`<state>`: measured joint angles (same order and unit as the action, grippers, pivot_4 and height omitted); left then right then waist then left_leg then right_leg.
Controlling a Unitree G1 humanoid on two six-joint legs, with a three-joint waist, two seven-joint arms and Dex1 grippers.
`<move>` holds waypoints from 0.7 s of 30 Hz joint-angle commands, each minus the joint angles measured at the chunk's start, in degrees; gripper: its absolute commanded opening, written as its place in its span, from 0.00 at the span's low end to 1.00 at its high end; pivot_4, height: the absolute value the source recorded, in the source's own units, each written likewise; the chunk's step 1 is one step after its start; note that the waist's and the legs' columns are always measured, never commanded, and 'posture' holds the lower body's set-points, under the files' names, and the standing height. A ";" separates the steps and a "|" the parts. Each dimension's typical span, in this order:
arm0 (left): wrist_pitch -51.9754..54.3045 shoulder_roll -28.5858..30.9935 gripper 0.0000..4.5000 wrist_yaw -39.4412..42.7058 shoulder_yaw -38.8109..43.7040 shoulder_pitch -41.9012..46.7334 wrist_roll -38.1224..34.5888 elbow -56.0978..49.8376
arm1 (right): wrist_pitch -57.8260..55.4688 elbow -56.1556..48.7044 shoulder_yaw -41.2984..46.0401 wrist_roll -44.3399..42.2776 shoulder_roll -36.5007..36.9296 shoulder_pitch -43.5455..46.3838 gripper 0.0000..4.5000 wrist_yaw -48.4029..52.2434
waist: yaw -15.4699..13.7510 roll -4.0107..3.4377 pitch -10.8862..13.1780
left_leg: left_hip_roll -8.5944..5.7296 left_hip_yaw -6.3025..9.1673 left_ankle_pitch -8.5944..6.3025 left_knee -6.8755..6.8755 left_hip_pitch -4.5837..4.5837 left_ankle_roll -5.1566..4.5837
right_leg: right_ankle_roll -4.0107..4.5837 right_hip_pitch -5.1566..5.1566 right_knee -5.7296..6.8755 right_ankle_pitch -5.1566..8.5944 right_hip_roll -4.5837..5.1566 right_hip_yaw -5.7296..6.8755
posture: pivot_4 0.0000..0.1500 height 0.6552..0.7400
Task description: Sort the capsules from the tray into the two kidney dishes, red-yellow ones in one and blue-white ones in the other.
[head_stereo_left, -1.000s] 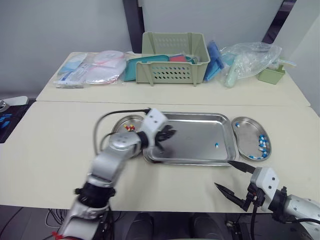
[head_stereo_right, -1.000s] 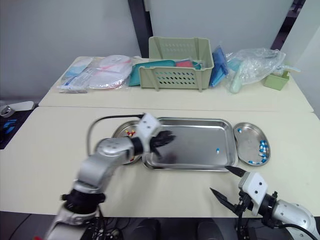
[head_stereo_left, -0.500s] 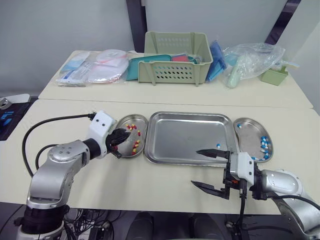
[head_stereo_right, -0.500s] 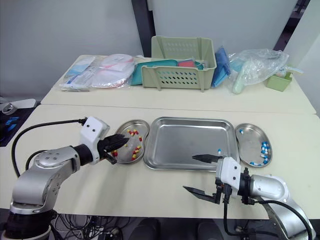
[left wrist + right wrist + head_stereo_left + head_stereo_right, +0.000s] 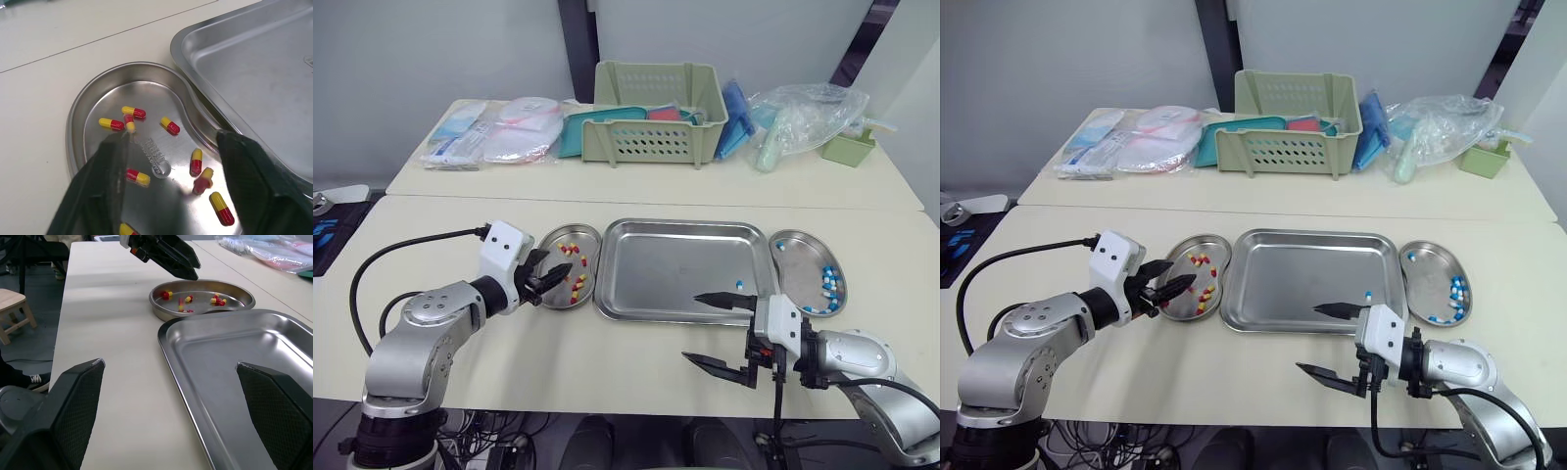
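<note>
Steel tray (image 5: 675, 264) at centre holds one last blue-white capsule (image 5: 738, 285), we judge; left gripper (image 5: 558, 281) and right gripper (image 5: 691, 326) both gape empty.

A: Where do the two head views sit?

B: High behind the arms, facing forward and down over the bench (image 5: 607, 362). They are far enough back to hold the tray (image 5: 675, 274), the left kidney dish (image 5: 553, 257) and the right kidney dish (image 5: 798, 269) at once. They stand slightly apart sideways and share the whole scene.

A: And the wrists?

B: The left wrist view hangs close above the left kidney dish, looking down between its own fingers (image 5: 105, 171), with a corner of the tray. The right wrist view lies low, looking along the bench across the tray to that same dish and the left gripper (image 5: 188, 265).
</note>
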<state>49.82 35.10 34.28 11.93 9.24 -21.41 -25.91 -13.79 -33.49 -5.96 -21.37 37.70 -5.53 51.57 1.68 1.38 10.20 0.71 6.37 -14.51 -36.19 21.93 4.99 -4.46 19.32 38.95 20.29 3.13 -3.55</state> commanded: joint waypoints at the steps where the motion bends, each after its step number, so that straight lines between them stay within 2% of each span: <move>1: -0.53 1.40 0.94 0.06 2.34 0.53 -1.45 -1.31 | 1.15 -2.10 -0.29 0.26 -0.39 0.09 1.00 -0.64 | 0.00 0.00 0.00 | 0.00 0.00 0.00 0.00 0.00 0.00 | 0.00 0.00 0.00 0.00 0.00 0.00 | 1.00 1.00; 2: -0.38 1.66 0.98 0.11 2.53 0.49 -1.76 -1.41 | 1.20 -1.98 -0.42 0.34 -0.45 0.15 1.00 -0.75 | 0.01 0.00 0.00 | 0.00 0.00 0.00 0.00 -0.01 0.00 | 0.00 0.00 0.01 0.00 0.00 0.01 | 1.00 1.00; 9: -0.59 3.30 0.98 1.59 5.48 -0.96 -5.52 -2.73 | 1.76 -1.41 0.01 0.90 -0.84 0.29 1.00 -1.82 | 0.10 0.00 0.00 | 0.01 0.01 0.00 0.01 -0.01 0.00 | 0.00 0.01 0.01 0.00 0.00 0.00 | 1.00 1.00; 14: -10.01 4.38 0.98 4.73 10.93 -4.16 -5.66 -0.58 | 0.73 -2.67 3.65 -0.13 0.06 -1.75 1.00 -3.29 | 0.07 -0.01 0.01 | 0.02 0.00 0.00 0.03 -0.01 0.00 | 0.01 0.03 0.01 0.00 -0.01 0.00 | 1.00 1.00; 18: -18.59 5.18 0.98 8.56 17.34 -8.59 -5.14 5.76 | -2.89 -3.70 15.94 -5.31 2.52 -7.79 1.00 -3.89 | -0.02 -0.02 0.01 | 0.02 -0.03 0.00 0.04 0.01 0.00 | 0.01 0.02 -0.02 0.00 0.00 -0.01 | 1.00 1.00; 21: -22.31 7.02 0.98 13.15 20.96 -14.55 -5.02 11.27 | -1.77 0.96 26.29 -5.85 4.85 -12.70 1.00 -1.77 | 0.07 -0.01 0.01 | 0.01 -0.09 -0.01 0.08 -0.03 -0.01 | 0.01 0.02 -0.04 0.00 0.01 -0.05 | 1.00 1.00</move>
<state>30.44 41.13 44.78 29.84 -3.77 -26.38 -15.94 -16.64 -33.72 14.87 -26.08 41.97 -17.27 48.67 1.75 1.37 10.21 0.72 6.25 -14.51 -36.09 21.87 4.98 -4.44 19.33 38.92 20.30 3.14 -3.62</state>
